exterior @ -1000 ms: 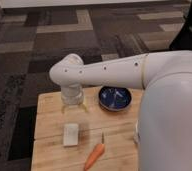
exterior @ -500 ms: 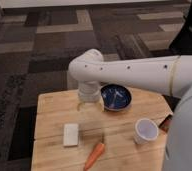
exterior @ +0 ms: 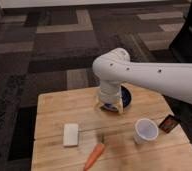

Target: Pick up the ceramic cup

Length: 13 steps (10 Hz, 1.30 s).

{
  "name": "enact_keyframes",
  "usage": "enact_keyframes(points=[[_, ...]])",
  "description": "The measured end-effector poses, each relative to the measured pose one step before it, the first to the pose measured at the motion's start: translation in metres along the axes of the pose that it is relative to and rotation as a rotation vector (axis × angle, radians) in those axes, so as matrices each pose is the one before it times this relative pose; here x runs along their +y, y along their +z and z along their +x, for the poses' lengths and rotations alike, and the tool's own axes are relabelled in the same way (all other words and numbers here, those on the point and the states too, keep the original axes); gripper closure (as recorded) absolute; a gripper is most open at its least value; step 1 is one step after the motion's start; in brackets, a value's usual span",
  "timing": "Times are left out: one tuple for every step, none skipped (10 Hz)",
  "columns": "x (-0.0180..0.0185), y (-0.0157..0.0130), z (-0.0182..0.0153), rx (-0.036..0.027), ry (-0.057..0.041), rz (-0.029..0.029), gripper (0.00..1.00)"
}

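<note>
End effector point(exterior: 109, 104) farther right, in front of bowl point(exterior: 127, 96)

Soft, even light falls from overhead, bright on the wooden worktop point(exterior: 54, 107) and dimmer on the carpet point(exterior: 49, 50) behind. The white arm point(exterior: 154, 75) glows pale along its top without hard glare. The pincer point(exterior: 110, 104), high up in front of the blue bowl point(exterior: 126, 96), sits in the arm's shade. The ceramic cup point(exterior: 146, 131) throws a faint shadow. Everything looks slightly soft.
</note>
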Motion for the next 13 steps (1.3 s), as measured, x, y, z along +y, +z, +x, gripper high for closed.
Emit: enact_keyframes(points=[[0.00081,-0.00009,0.00006,0.00011,-0.00173,0.00027,0.35],[-0.00047,0.00037,0.00014,0.00079,0.00043,0.00069,0.35],[-0.00235,0.00060,0.00280,0.00276,0.00456,0.00220,0.35],[-0.01376,0.00127,0.00598,0.00577,0.02617,0.00686,0.35],[-0.01308,0.00094,0.00503,0.00235,0.02404,-0.00078,0.35],[-0.01782,0.00121,0.00560,-0.00045,0.01845,-0.00074,0.35],[-0.01851,-0.00125,0.00318,-0.00887,0.00645,0.00559,0.35],[-0.01207,-0.00136,0.00228,-0.00602,-0.00311,0.00347,0.35],[-0.01407,-0.00120,0.00522,-0.00212,-0.01630,0.00450,0.35],[-0.02295,0.00042,0.00794,-0.01504,-0.02243,0.00411,0.35],[-0.00794,0.00178,0.00311,-0.00562,-0.00419,-0.00432,0.35],[-0.00891,0.00603,0.00629,-0.00451,-0.00249,-0.02963,0.35],[-0.00376,0.00259,0.00135,-0.00229,0.00106,-0.01012,0.35]])
